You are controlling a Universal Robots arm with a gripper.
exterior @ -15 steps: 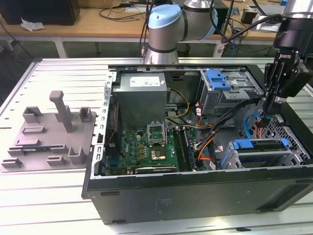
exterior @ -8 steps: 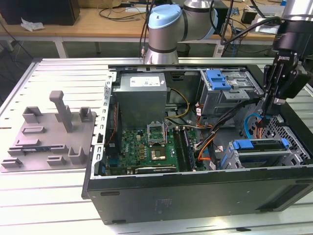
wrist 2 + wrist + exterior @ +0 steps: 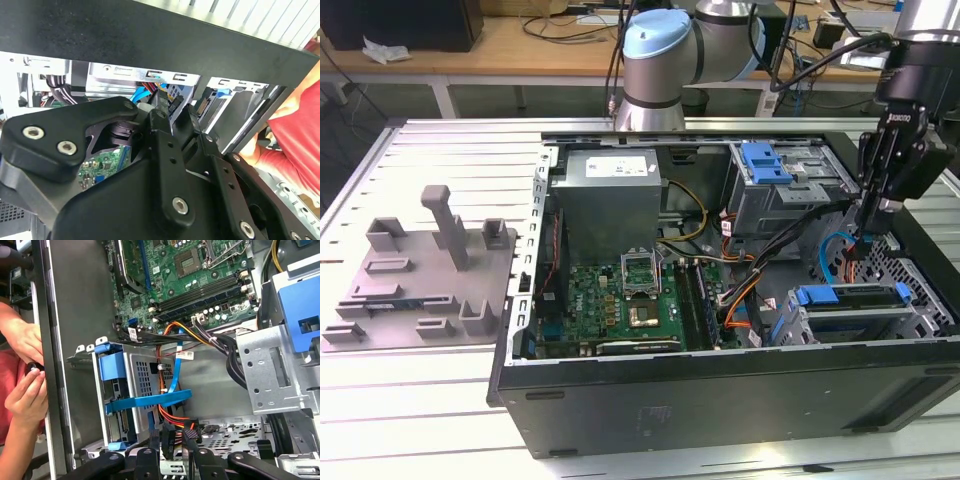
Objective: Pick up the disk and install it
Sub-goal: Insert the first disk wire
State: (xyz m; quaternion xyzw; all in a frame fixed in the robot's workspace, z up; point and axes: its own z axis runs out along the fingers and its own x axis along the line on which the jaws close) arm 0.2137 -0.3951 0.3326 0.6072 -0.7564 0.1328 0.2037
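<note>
We see the disk (image 3: 855, 299) seated in its drive cage, at about 4 o'clock inside the open computer case (image 3: 720, 405) that lies on the bench (image 3: 410, 400). The tool (image 3: 861, 238) hangs just above the cage, near 3 o'clock, its fingers part open. In the first wrist view a person's hand (image 3: 25, 392) is beside the case wall.
</note>
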